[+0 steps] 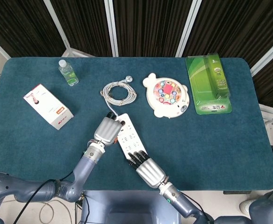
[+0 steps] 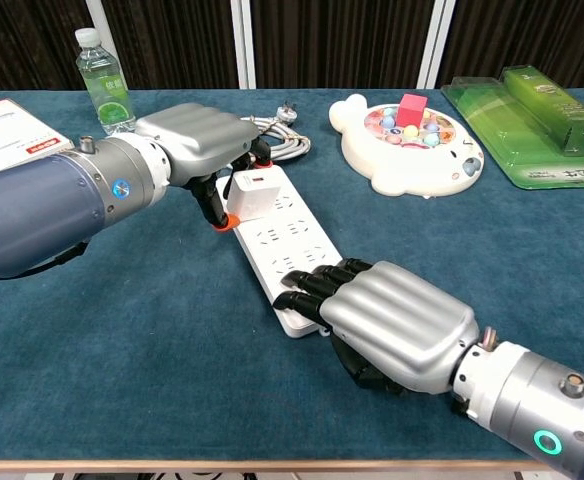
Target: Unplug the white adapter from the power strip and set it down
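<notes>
A white power strip lies slantwise on the blue table, also seen from above as the strip. The white adapter stands at the strip's far end. My left hand grips the adapter from the left, thumb low at its side and fingertips over its far edge. From above, that left hand covers most of the adapter. My right hand lies palm down with its fingertips pressing on the strip's near end; the right hand shows at the table's front edge.
A coiled grey cable lies just behind the strip. A water bottle and a red-and-white box are at the left. A round toy and a green package are at the right.
</notes>
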